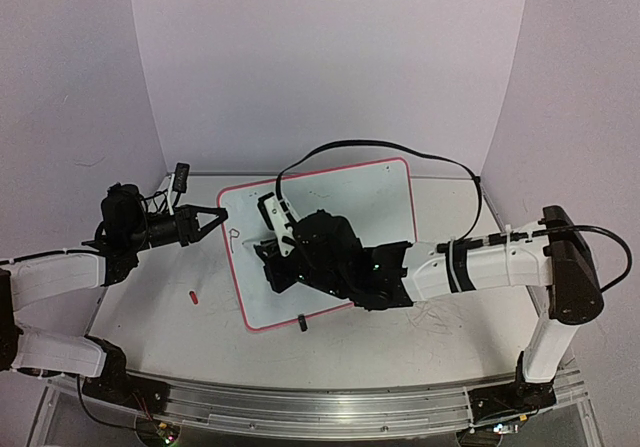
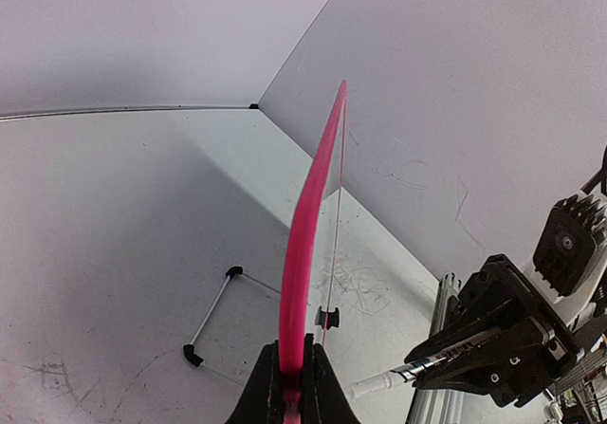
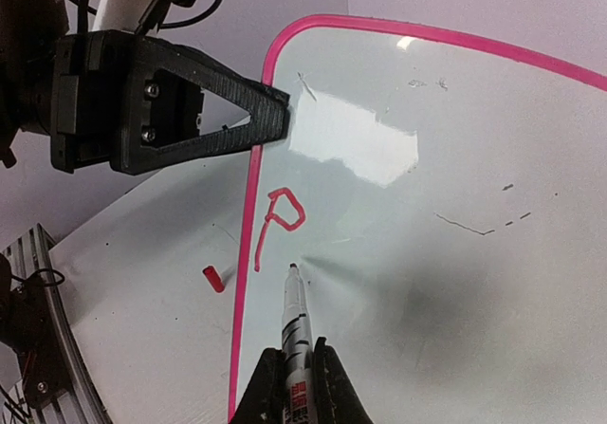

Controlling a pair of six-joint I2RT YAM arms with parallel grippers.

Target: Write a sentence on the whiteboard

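Observation:
The whiteboard (image 1: 370, 202), glossy white with a pink rim, lies tilted on the table. Of the sentence, only a red letter "P" (image 3: 282, 211) shows near the board's left edge; it also shows in the top view (image 1: 233, 237). My left gripper (image 1: 222, 213) is shut on the board's left rim (image 2: 308, 225), with the fingertips (image 2: 292, 353) clamping the edge. My right gripper (image 3: 297, 353) is shut on a white marker (image 3: 297, 320). The marker's tip sits at the board just right of the P's stem. In the top view the right gripper (image 1: 275, 242) is over the board's left part.
A small red marker cap (image 1: 193, 294) lies on the table left of the board, also in the right wrist view (image 3: 214, 279). A black clip foot (image 1: 303, 322) sits at the board's near edge. A wire stand (image 2: 211, 315) lies behind. A black cable (image 1: 380, 152) arcs over the board.

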